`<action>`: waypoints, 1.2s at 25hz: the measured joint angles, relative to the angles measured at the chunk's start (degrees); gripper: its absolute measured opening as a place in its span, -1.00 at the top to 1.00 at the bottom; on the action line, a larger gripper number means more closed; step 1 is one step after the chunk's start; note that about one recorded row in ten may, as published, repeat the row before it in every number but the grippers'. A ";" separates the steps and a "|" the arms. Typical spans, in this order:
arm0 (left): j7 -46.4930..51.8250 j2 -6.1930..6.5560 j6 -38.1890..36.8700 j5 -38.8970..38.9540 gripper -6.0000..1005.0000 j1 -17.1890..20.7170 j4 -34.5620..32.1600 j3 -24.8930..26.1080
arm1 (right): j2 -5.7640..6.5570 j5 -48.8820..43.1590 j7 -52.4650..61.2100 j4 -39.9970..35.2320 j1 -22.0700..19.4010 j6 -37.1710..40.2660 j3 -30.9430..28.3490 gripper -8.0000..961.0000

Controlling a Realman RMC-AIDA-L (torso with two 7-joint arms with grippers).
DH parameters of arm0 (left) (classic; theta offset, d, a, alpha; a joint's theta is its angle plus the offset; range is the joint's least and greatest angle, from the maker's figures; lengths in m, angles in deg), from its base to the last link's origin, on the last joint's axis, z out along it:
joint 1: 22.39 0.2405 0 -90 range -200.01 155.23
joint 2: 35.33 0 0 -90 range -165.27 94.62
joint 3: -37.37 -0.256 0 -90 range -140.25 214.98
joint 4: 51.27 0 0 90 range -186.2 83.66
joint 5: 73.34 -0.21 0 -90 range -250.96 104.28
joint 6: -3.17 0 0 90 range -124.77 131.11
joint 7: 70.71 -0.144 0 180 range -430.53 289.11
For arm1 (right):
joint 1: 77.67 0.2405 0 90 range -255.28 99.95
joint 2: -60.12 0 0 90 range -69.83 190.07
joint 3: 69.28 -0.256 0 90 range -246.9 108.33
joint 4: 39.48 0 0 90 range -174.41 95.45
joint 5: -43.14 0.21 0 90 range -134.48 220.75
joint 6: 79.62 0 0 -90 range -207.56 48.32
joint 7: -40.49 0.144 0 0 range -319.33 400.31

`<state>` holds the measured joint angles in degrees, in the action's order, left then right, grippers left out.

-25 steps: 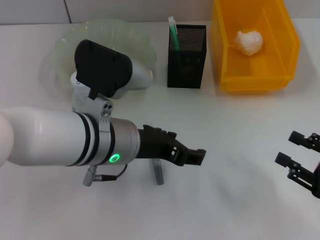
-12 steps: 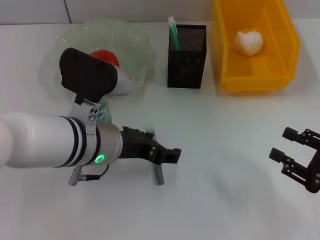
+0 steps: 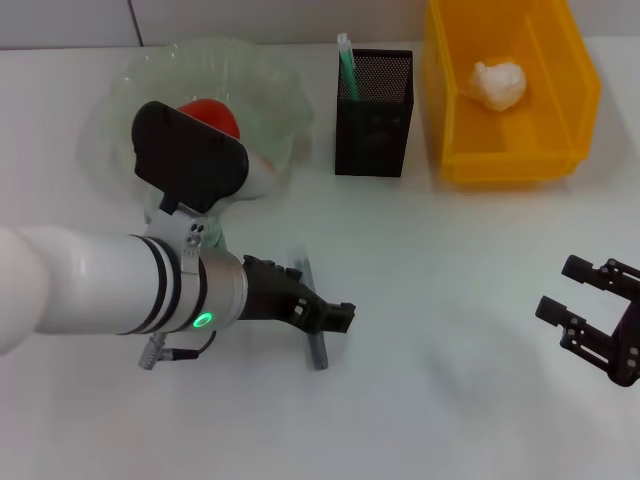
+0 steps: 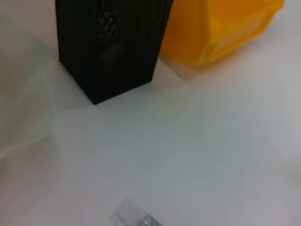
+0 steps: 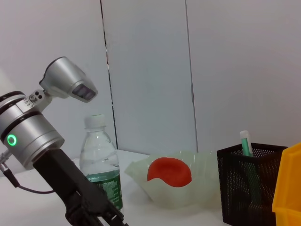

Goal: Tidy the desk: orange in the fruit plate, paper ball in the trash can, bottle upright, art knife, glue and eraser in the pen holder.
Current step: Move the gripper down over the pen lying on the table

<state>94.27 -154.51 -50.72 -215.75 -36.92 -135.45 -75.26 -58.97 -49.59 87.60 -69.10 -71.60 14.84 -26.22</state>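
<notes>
From the head camera, the left gripper (image 3: 335, 316) hung over the art knife (image 3: 312, 330), a grey bar lying near the middle of the white bench (image 3: 450, 260), and whether its fingers were spread or closed could not be told. The right gripper (image 3: 585, 300) waited near the bench's right edge, fingers spread and holding nothing. Toward the far edge, the orange (image 3: 210, 115) sat in the fruit plate (image 3: 265, 75), the paper ball (image 3: 499, 83) lay in the yellow trash can (image 3: 580, 90), and the black pen holder (image 3: 373, 100) between them held a green-capped stick. The left wrist camera caught the knife's tip (image 4: 134, 217) on the bench with the pen holder (image 4: 113, 47) and trash can (image 4: 221, 28) beyond. The right wrist camera showed the bottle (image 5: 100, 160) standing upright beside the plate (image 5: 197, 186). The knife appeared to be the step in hand; next the left gripper would likely need to close on it, lift, and carry it over the holder's mouth.
</notes>
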 joint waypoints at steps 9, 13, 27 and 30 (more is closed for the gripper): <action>-0.04 0.00 0.02 -1.05 -0.59 -0.72 1.13 -0.46 | 0.00 0.00 0.24 0.00 0.00 0.00 0.07 -0.17; -0.06 0.00 -0.75 -1.66 -0.50 -1.69 1.67 -0.55 | 0.00 0.00 0.39 0.01 0.00 0.01 0.09 -0.17; -0.10 0.00 -2.34 -1.96 0.36 -4.11 2.55 -1.32 | 0.00 0.00 0.62 0.00 0.00 0.05 0.08 -0.17; -0.10 0.00 -2.95 -2.51 0.41 -4.84 2.58 -1.77 | 0.00 0.00 0.67 0.00 0.00 0.21 0.08 -0.16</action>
<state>94.17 -154.51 -53.67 -218.27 -41.76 -132.88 -77.03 -58.97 -49.59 88.27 -69.10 -71.60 15.05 -26.14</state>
